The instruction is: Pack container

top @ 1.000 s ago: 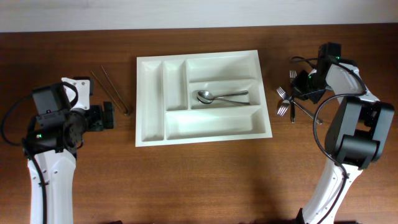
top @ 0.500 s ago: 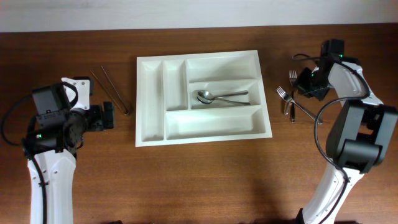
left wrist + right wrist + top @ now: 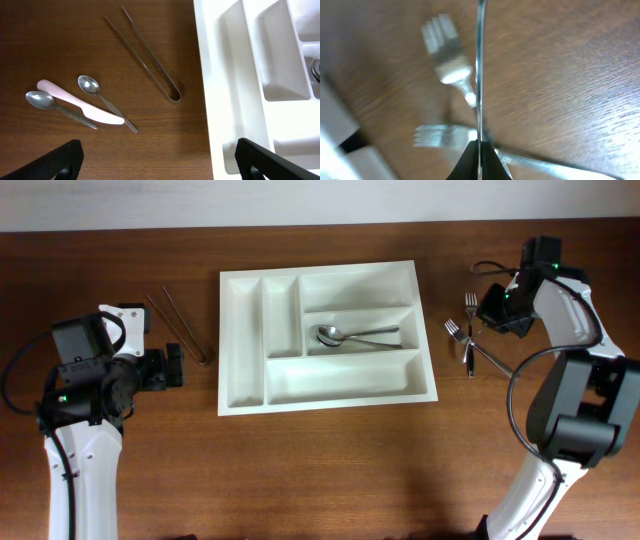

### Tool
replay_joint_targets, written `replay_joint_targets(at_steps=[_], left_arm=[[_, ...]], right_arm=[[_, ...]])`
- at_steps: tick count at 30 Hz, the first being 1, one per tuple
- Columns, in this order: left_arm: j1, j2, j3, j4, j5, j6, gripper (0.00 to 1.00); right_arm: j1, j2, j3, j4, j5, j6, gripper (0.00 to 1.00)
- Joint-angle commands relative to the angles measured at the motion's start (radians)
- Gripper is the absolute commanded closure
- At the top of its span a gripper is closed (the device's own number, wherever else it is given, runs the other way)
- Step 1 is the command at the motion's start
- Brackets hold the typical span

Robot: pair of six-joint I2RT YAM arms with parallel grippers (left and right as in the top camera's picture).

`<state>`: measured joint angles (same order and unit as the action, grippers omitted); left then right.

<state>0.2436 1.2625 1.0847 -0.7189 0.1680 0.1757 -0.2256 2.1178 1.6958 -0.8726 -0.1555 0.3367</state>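
Utensil (image 3: 480, 75) pinched in right gripper (image 3: 479, 160), over forks (image 3: 447, 60); left gripper (image 3: 157, 152) wide, beside container (image 3: 215, 100).

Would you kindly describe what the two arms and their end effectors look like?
The left arm and right arm have white rounded links joined by black joint housings, each with a small green light and a looping black cable. The left end effector and right end effector are black.

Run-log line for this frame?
left gripper open, near tongs | right gripper shut on thin utensil by forks | container holds spoons
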Motion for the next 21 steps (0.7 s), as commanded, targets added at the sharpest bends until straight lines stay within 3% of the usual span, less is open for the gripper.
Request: replay_joint_targets(at_steps=[1, 8, 12, 17, 21], left_arm=[[0.003, 0.002, 0.016, -0.001, 0.000, 0.013, 0.01], [0.003, 0.002, 0.016, -0.001, 0.000, 0.013, 0.01], [0.003, 0.002, 0.016, -0.001, 0.000, 0.013, 0.01], [0.003, 0.002, 0.016, -0.001, 0.000, 0.013, 0.01], [0.003, 0.002, 0.016, -0.001, 0.000, 0.013, 0.01]], right_arm=[[0.047, -0.152, 0.040, -0.004, -0.046, -0.095, 0.96], [0.149, -0.277, 0.075, -0.002, -0.055, -0.164, 0.96], [0.238, -0.281, 0.075, 0.012, -0.055, -0.037, 0.96], [0.328, -0.256, 0.074, 0.071, -0.036, 0.278, 0.96], [0.385, -0.222, 0.074, 0.093, 0.034, 0.673, 0.96]])
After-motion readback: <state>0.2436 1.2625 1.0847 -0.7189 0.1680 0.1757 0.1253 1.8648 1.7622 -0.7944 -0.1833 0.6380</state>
